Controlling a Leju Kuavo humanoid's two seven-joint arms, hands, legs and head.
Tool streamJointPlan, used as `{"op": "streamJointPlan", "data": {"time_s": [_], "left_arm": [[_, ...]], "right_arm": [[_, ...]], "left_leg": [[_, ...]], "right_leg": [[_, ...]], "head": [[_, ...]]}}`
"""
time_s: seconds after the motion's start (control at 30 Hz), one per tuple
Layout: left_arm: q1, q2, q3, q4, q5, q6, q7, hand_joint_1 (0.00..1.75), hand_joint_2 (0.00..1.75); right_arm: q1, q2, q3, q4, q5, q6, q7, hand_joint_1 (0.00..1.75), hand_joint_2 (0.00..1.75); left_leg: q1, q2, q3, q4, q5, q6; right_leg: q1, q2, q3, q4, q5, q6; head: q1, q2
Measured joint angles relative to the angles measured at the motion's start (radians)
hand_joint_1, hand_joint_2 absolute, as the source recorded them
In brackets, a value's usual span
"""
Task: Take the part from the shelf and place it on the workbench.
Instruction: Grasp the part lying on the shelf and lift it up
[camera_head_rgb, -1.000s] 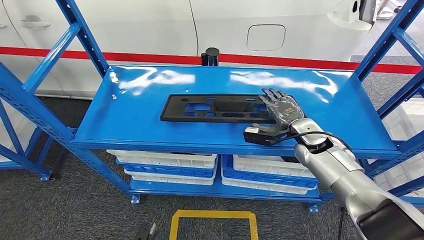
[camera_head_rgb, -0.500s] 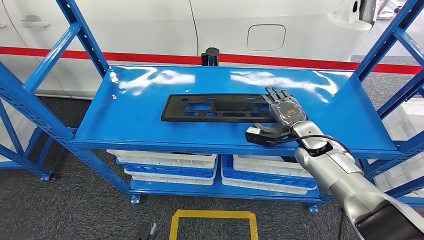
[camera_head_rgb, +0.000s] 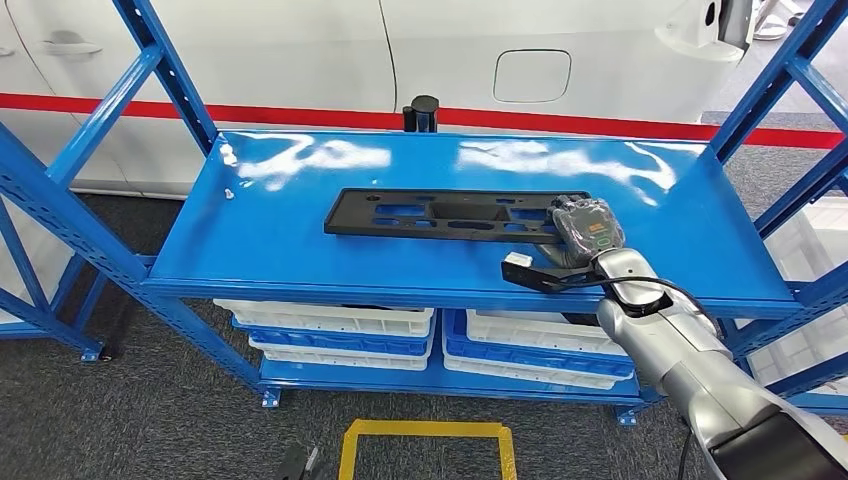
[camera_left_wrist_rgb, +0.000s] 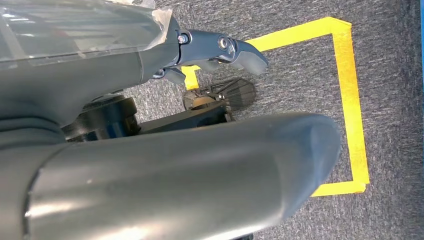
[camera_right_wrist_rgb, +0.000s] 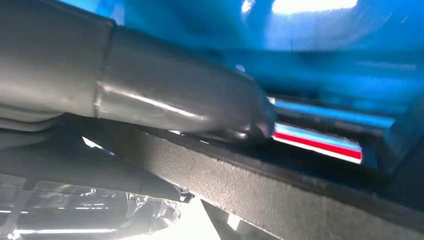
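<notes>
1. The fingers (camera_head_rgb: 578, 212) of the right hand (camera_head_rgb: 585, 228) are curled down over the right end of the part (camera_head_rgb: 445, 214), with the thumb (camera_head_rgb: 535, 274) reaching out low at the front edge; in the right wrist view the thumb (camera_right_wrist_rgb: 180, 97) lies across the part's (camera_right_wrist_rgb: 280, 192) black textured face, so the hand looks to be gripping it, though that close view is blurred.
2. The part is a long, flat black plate with several cut-outs. It lies on the top board of the blue shelf (camera_head_rgb: 300, 262), roughly in the middle, its long side running along the shelf.
3. The left hand (camera_left_wrist_rgb: 220, 47) hangs beside the body over grey carpet, its fingers open and holding nothing.
4. White and blue bins (camera_head_rgb: 330, 325) are stacked on the shelf's lower level.
5. A small black cylinder (camera_head_rgb: 423, 112) stands at the back edge of the shelf, in front of a white car body (camera_head_rgb: 450, 50) with a red stripe.
6. Yellow tape (camera_head_rgb: 425, 432) marks a rectangle on the carpet before the shelf.
</notes>
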Motion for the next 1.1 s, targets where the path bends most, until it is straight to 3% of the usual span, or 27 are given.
{"op": "streamJointPlan", "data": {"time_s": [0.2, 0.63, 1.0, 1.1], "left_arm": [[-0.002, -0.002, -0.001, 0.000, -0.001, 0.002, 0.000, 0.00, 0.00], [-0.005, -0.002, -0.001, 0.000, -0.017, 0.003, -0.002, 0.00, 0.00], [-0.005, -0.002, -0.001, 0.000, -0.020, 0.010, -0.021, 0.00, 0.00], [-0.005, -0.001, 0.000, 0.000, -0.023, 0.023, -0.050, 0.00, 1.31]], "right_arm": [[-0.005, 0.003, -0.013, 0.006, 0.014, -0.001, -0.006, 1.72, 0.00], [-0.008, 0.011, -0.053, 0.016, 0.025, -0.015, -0.026, 1.74, 0.00], [0.015, 0.023, -0.112, -0.009, -0.043, -0.106, -0.068, 1.75, 0.00], [0.047, 0.026, -0.153, -0.061, -0.105, -0.189, -0.103, 1.75, 0.00]], "left_leg": [[0.000, 0.000, 0.000, 0.001, 0.000, 0.000], [0.000, 0.000, 0.000, 0.002, 0.000, 0.000], [0.000, 0.000, 0.000, 0.003, 0.000, 0.000], [0.000, 0.000, -0.001, 0.003, 0.000, 0.000]], "right_leg": [[0.000, 0.000, 0.000, 0.000, 0.000, 0.000], [0.000, 0.000, -0.003, 0.000, 0.001, 0.001], [0.000, 0.000, 0.001, 0.000, 0.002, 0.003], [0.000, 0.001, 0.001, 0.000, 0.002, 0.003]], "head": [[0.000, 0.000], [0.000, 0.000], [0.000, 0.000], [0.000, 0.000]]}}
